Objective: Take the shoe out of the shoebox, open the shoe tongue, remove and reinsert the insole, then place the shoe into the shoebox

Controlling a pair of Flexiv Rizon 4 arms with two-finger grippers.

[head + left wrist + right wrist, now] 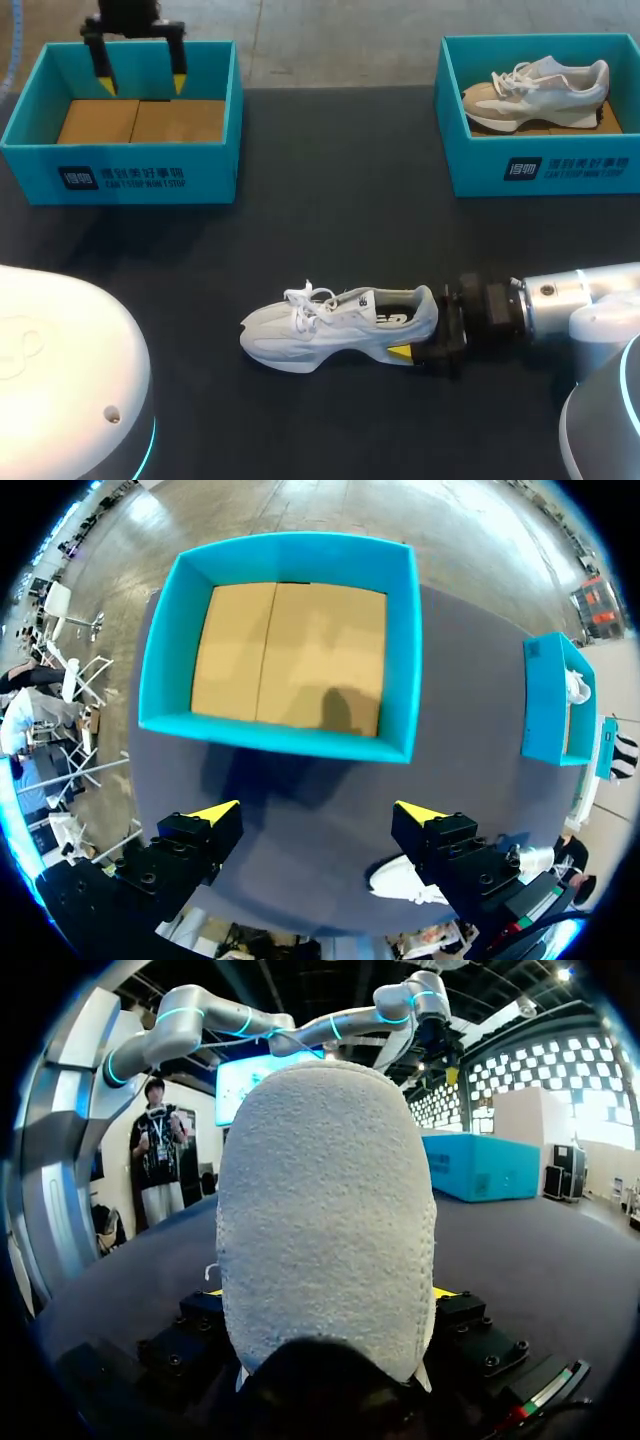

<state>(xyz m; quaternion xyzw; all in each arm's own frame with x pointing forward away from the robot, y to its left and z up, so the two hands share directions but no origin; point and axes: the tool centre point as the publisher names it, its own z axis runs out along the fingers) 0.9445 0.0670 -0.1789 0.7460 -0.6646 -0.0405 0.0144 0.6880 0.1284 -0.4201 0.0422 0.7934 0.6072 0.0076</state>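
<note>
Clamping shoe at heel, right tool

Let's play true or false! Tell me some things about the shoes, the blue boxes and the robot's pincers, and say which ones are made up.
1. The white shoe lies on the table, outside both boxes. True.
2. The shoebox under the left pincer has a shoe in it. False: it shows only its bare cardboard bottom.
3. The right pincer grips the white shoe at its heel. True.
4. The left pincer is holding a shoe. False: it hangs open above that shoebox with nothing between its fingers.
5. The other shoebox holds a beige shoe. True.
</note>
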